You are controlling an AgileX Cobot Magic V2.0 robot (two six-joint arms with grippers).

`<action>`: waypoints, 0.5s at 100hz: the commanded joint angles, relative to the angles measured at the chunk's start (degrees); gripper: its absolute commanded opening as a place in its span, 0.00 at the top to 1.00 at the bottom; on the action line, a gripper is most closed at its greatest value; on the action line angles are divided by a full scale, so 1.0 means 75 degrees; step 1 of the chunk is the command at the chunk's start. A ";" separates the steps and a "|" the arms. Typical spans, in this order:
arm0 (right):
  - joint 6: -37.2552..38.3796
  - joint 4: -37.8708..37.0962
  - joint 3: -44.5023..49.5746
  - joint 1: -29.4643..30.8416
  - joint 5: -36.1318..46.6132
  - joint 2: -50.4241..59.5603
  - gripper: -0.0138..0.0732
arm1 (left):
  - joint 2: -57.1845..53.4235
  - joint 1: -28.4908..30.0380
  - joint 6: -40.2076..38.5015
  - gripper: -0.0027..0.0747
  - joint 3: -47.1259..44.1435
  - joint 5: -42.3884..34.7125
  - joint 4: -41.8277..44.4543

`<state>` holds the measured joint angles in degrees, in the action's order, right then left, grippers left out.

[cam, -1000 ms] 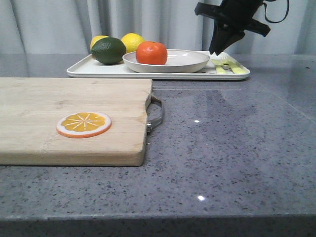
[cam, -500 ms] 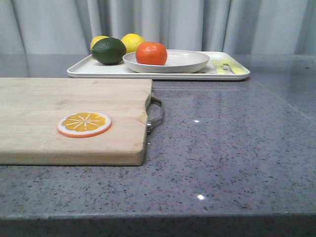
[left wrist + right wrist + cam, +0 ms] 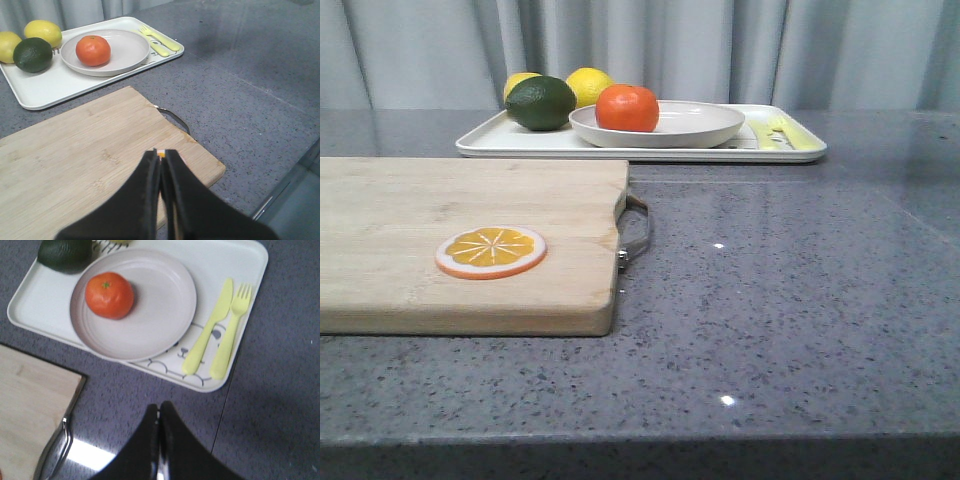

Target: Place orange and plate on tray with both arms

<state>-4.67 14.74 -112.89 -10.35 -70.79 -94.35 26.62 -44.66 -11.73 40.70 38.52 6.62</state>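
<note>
Orange [image 3: 627, 108] rests on plate [image 3: 700, 125], on tray [image 3: 480, 143] — both jaws closed, well apart.

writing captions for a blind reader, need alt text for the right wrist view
Seen from above, an orange sits on a round off-white plate on a white tray, with a yellow-green knife and fork beside the plate. The shut right gripper hangs over grey counter near a wooden board's corner.

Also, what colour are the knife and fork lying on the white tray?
Pale yellow-green knife and fork, on the rectangular white tray; clearest in the right wrist view.
</note>
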 commanded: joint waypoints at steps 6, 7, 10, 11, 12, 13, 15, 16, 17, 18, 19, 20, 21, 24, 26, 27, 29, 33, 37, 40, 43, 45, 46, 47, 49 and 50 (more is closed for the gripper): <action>-0.0330 0.0086 0.1470 0.0011 0.1067 0.1665 0.93 | -0.0038 0.0001 -0.0050 0.99 0.0201 -0.0494 -0.0012; -0.0373 0.0086 0.1563 0.0011 0.1103 0.1733 0.93 | -0.0040 0.0001 -0.0050 0.99 0.0201 -0.0494 -0.0012; -0.0446 0.0086 0.2010 0.0011 0.1252 0.2074 0.93 | -0.0096 0.0001 -0.0050 0.99 0.0201 -0.0494 -0.0012; -0.0464 0.0086 0.2098 0.0011 0.1280 0.2141 0.93 | -0.0099 0.0001 -0.0050 0.99 0.0201 -0.0494 -0.0012; -0.0465 0.0086 0.2271 0.0011 0.1337 0.2205 0.93 | -0.0112 0.0001 -0.0050 0.99 0.0201 -0.0494 -0.0012; -0.0465 0.0086 0.2358 0.0011 0.1363 0.2331 0.93 | -0.0140 0.0001 -0.0050 0.99 0.0201 -0.0494 -0.0012; -0.0465 0.0086 0.2615 0.0011 0.1438 0.2519 0.93 | -0.0180 0.0001 -0.0050 0.99 0.0201 -0.0494 -0.0012; -0.0465 0.0086 0.2699 0.0011 0.1462 0.2582 0.93 | -0.0183 0.0001 -0.0050 0.99 0.0201 -0.0494 -0.0012; -0.0465 0.0086 0.2865 0.0011 0.1506 0.2709 0.93 | -0.0222 0.0001 -0.0050 0.99 0.0201 -0.0494 -0.0012; -0.0465 0.0086 0.2948 0.0011 0.1531 0.2771 0.93 | -0.0238 0.0001 -0.0050 0.99 0.0201 -0.0494 -0.0012; -0.0465 0.0086 0.3115 0.0011 0.1571 0.2832 0.93 | -0.0252 0.0001 -0.0050 0.99 0.0201 -0.0481 -0.0012; -0.0465 0.0086 0.3198 0.0011 0.1592 0.2951 0.93 | -0.0285 0.0001 -0.0050 0.99 0.0201 -0.0476 -0.0012; -0.0465 0.0086 0.3280 0.0011 0.1620 0.3009 0.93 | -0.0301 0.0001 -0.0050 0.99 0.0187 -0.0476 -0.0012; -0.0465 0.0086 0.3684 0.0011 0.1732 0.3308 0.93 | -0.0392 0.0001 -0.0050 0.99 0.0170 -0.0447 -0.0012; -0.0465 0.0086 0.3925 0.0011 0.1802 0.3427 0.93 | -0.0431 0.0001 -0.0050 0.99 0.0154 -0.0447 -0.0012; -0.0465 0.0086 0.4005 0.0011 0.1825 0.3543 0.93 | -0.0471 0.0001 -0.0050 0.99 0.0154 -0.0447 -0.0012; -0.0465 0.0086 0.4245 0.0011 0.1906 0.3717 0.93 | -0.0529 0.0001 -0.0050 0.99 0.0118 -0.0424 -0.0012; -0.0465 0.0086 0.4723 0.0011 0.2094 0.4018 0.93 | -0.0626 0.0001 -0.0050 0.99 0.0061 -0.0393 -0.0012; -0.0465 0.0086 0.5120 0.0011 0.2267 0.4379 0.93 | -0.0758 0.0001 -0.0050 0.99 -0.0013 -0.0392 -0.0012; -0.0465 0.0086 0.5501 0.0011 0.2454 0.4623 0.93 | -0.0845 0.0001 -0.0050 0.99 -0.0053 -0.0378 -0.0012; -0.0465 0.0086 0.5800 0.0011 0.2600 0.4917 0.93 | -0.0954 0.0001 -0.0050 0.99 -0.0122 -0.0381 -0.0012; -0.0465 0.0086 0.6013 0.0011 0.2705 0.5086 0.93 | -0.1035 0.0001 -0.0050 0.99 -0.0165 -0.0381 -0.0012; -0.0465 0.0086 0.6082 0.0011 0.2742 0.5143 0.93 | -0.1058 0.0001 -0.0064 0.99 -0.0192 -0.0381 -0.0017; -0.0465 0.0086 0.6219 0.0011 0.2807 0.5200 0.93 | -0.1081 0.0001 -0.0064 0.99 -0.0206 -0.0381 -0.0030; -0.0465 0.0086 0.6354 0.0011 0.2871 0.5373 0.93 | -0.1158 0.0001 -0.0064 0.99 -0.0252 -0.0381 -0.0047; -0.0465 0.0086 0.6487 0.0011 0.2932 0.5486 0.93 | -0.1213 0.0001 -0.0064 0.99 -0.0267 -0.0381 -0.0051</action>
<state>-7.53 14.74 -68.10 -10.35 -55.33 -58.42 18.75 -44.66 -11.73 38.21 39.22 6.62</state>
